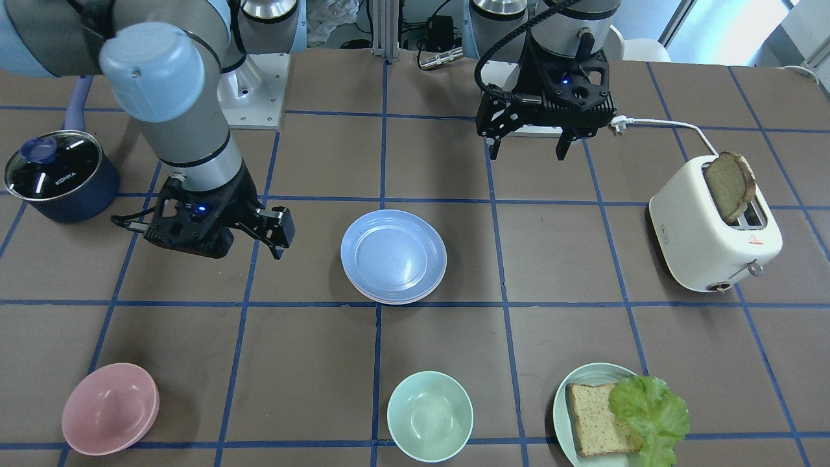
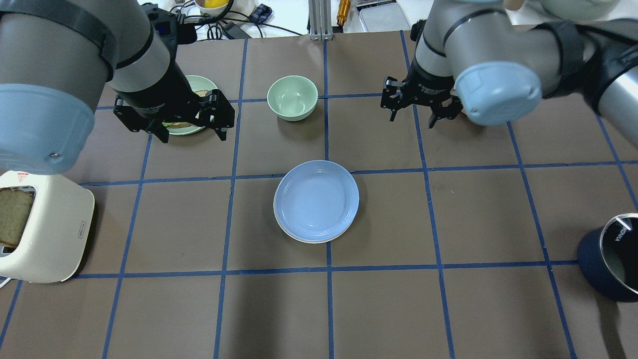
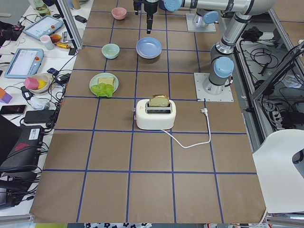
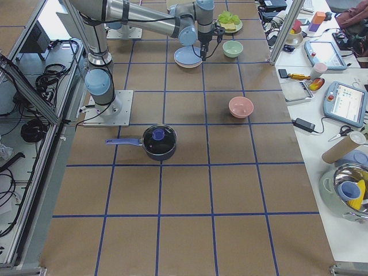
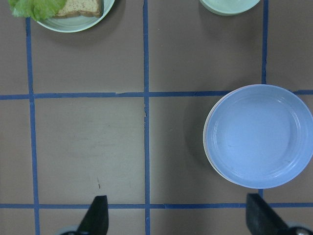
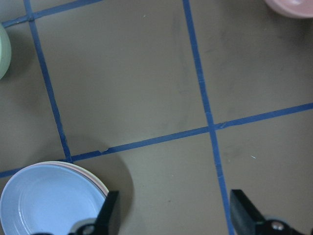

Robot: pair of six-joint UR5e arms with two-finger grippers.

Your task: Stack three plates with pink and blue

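Right gripper (image 6: 176,215) spread — beside plate stack (image 6: 49,205)

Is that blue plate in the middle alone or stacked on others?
Stacked: the blue plate lies on top, with a pink rim and a cream rim showing beneath.

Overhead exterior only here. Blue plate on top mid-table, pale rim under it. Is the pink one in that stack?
Observer: It looks so. In the right wrist view the pink plate shows as a thin pinkish rim beside the blue plate, with a paler rim too.
Operator: Any other pink item I can't see?
Observer: A pink bowl, empty, stands well apart from the stack.
Operator: What's under the left tool?
Observer: A green plate holding a bread slice with lettuce overlapping one side.
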